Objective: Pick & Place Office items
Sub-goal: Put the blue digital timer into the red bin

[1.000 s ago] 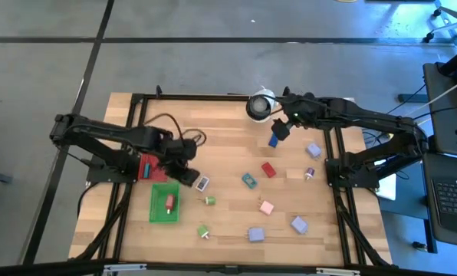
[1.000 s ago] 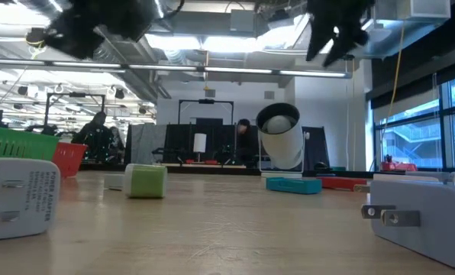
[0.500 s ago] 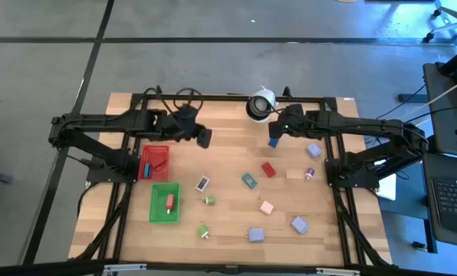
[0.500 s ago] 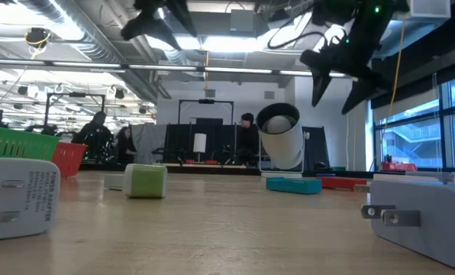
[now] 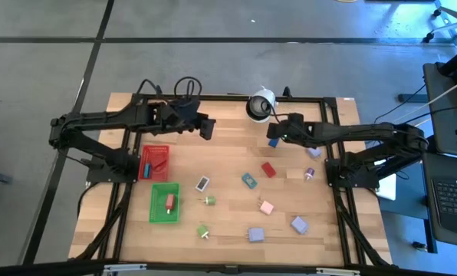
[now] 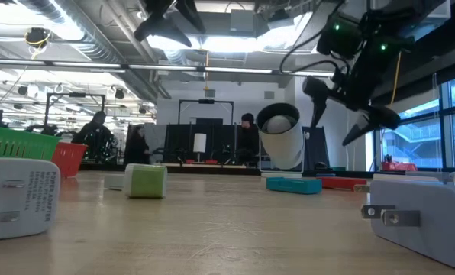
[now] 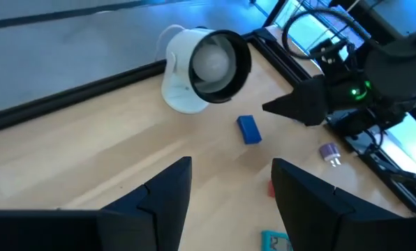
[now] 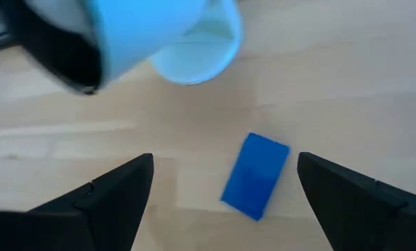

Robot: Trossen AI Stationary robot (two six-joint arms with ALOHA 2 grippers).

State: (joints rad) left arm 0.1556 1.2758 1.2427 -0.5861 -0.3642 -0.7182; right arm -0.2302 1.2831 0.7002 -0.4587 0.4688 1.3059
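A: Rt pincer point(image 5: 277, 138) hangs low over the blue block point(image 5: 274, 142) at the far side of the counter point(image 5: 228, 238), fingers point(image 8: 103, 199) spread wide w/ the block lying flat on the wood between them, not touched. The white round black-centred object point(image 5: 259, 104) lies just beside it, toward the far edge.

B: And the left?

A: Left pincer point(image 5: 206, 129) is up in the air over the far-left part of the counter, fingers point(image 7: 302, 188) apart, nothing between them. Bare wood under it.

B: Room to move?

A: Middle has open lanes. Red tray point(image 5: 154, 162) and green tray point(image 5: 166, 202) sit end to end near the left edge; green one has a small red piece point(image 5: 169, 202) in it. Other items are well apart: white piece point(image 5: 202, 183), teal block point(image 5: 249, 180), red block point(image 5: 268, 169), pink block point(image 5: 266, 207), two lavender blocks point(image 5: 255, 234) near the front edge, green pins point(image 5: 204, 231) by the trays. A black frame rail point(image 5: 228, 97) runs along the counter's edges.

B: The room?

A: Bare light wood planks, grey floor around. From counter height, a white plug adapter point(image 6: 17, 195) looms at front; beyond the counter, people point(image 6: 246, 137) by dark racks under ceiling lights.
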